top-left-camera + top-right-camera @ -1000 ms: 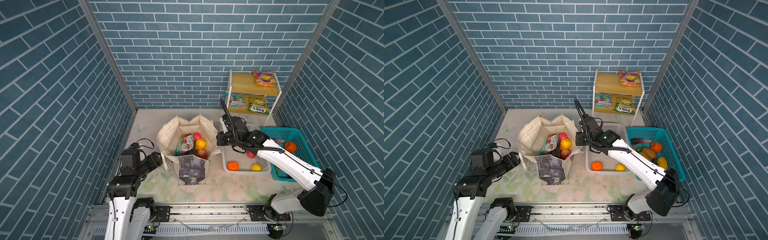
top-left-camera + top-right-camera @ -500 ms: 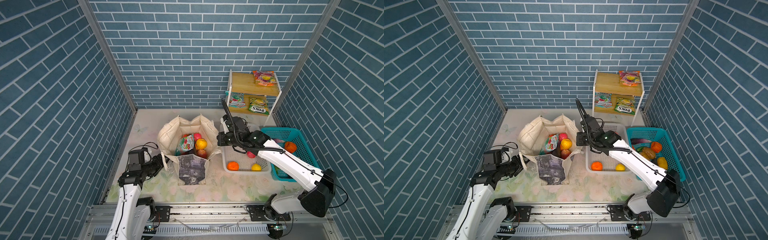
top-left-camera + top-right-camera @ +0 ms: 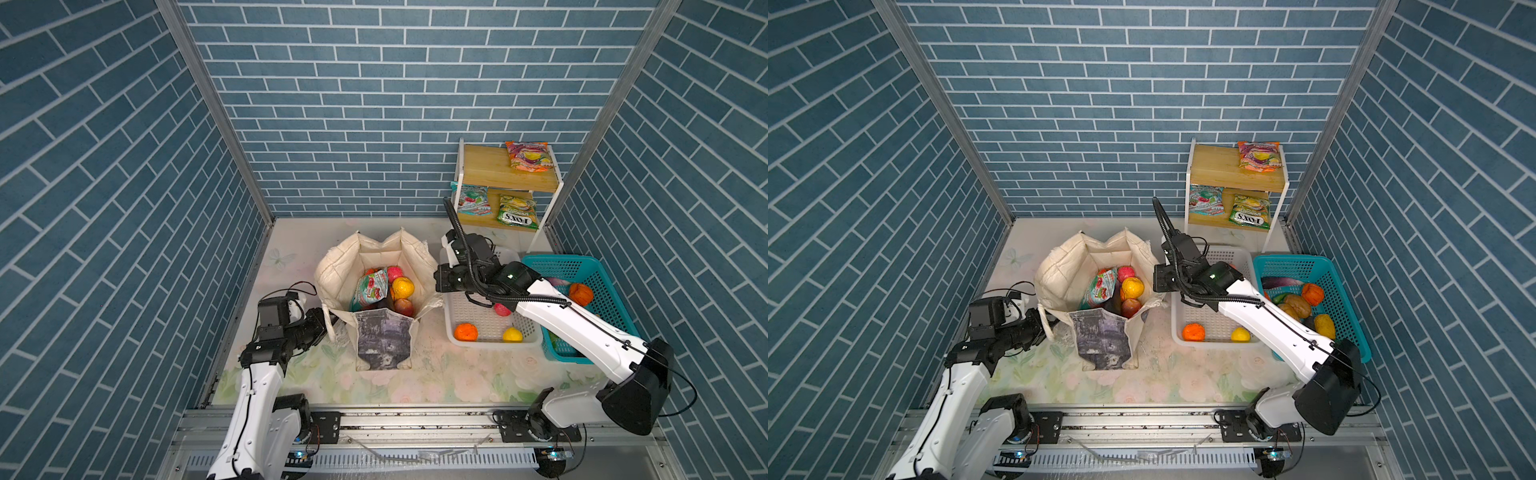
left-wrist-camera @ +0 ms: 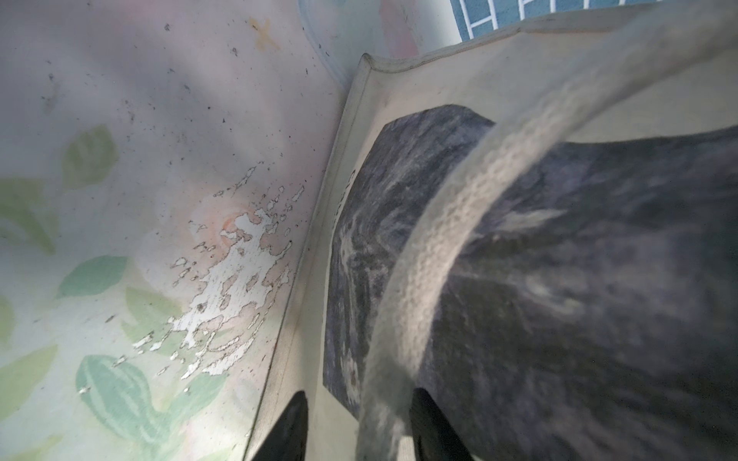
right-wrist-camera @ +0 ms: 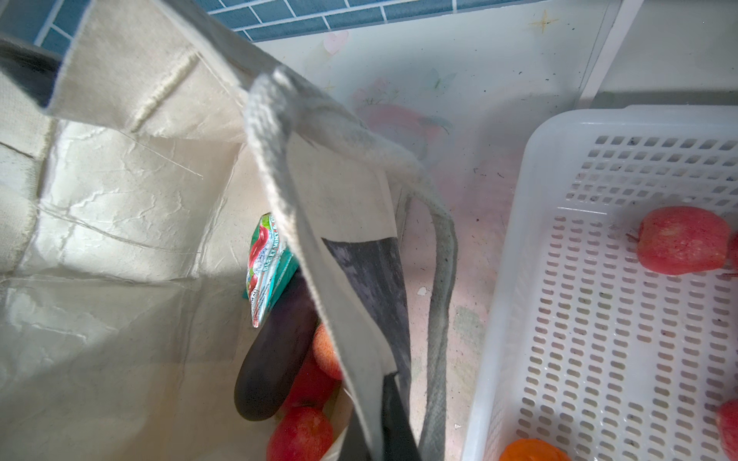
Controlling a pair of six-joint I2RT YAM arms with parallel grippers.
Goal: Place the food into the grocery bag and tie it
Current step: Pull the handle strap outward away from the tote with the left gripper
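The right gripper [image 3: 437, 286] clamps the canvas tote [image 3: 384, 336] by its rim to steady it while the left gripper [image 4: 363, 431], jaws parted, straddles the opposite strap handle [image 4: 439, 223], seemingly for tying.

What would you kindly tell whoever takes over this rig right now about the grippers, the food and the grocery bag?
Left gripper: open, jaws astride the strap handle, not clamped.
Right gripper: shut on the grocery bag, at the rim nearest the white basket.
Done: a snack packet and several fruits lie in the bag.
Left: food in the white basket and teal basket, three packets on the shelf; then tying.
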